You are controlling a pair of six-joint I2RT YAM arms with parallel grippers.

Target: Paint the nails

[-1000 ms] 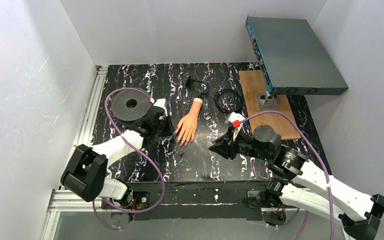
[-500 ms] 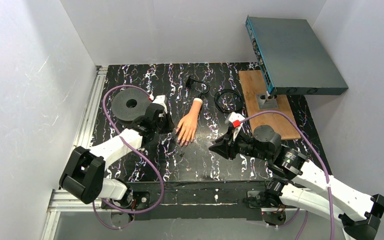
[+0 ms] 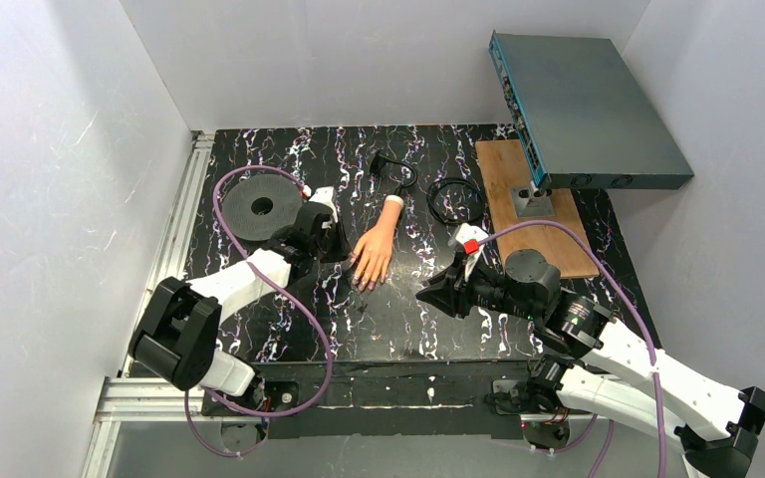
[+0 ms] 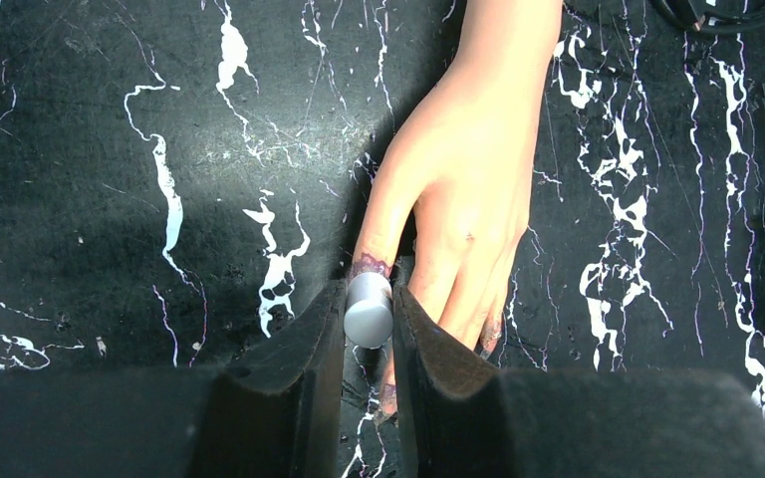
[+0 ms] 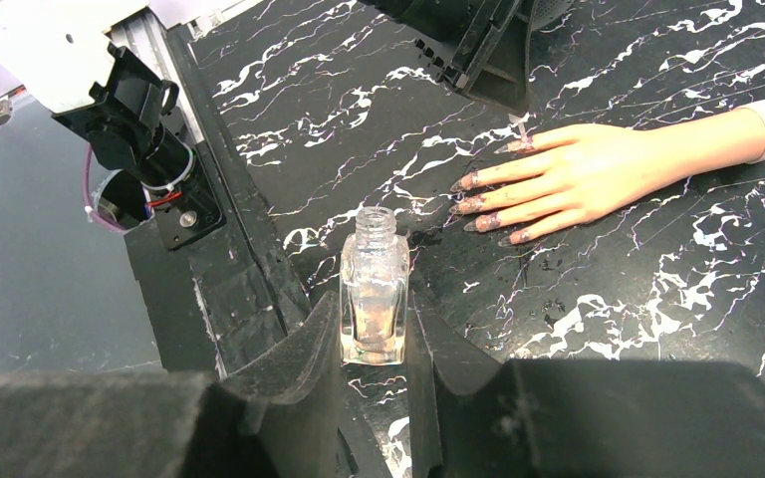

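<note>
L claw (image 4: 369, 334) clamped on silver brush cap (image 4: 369, 311) at thumb of dummy hand (image 3: 374, 251), flat on worktop (image 3: 398, 319); nails (image 5: 466, 183) at its near finger ends. Risk: push too hard, hand slides, polish smears skin. R claw (image 5: 372, 334) grips open bottle (image 5: 372, 289); tilt = spill.

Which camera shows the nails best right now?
Right wrist: all five nails show, unobstructed. Left wrist has the thumb nail mostly hidden behind the brush cap, the others partly behind the left gripper. From the top they are too small to judge.
</note>
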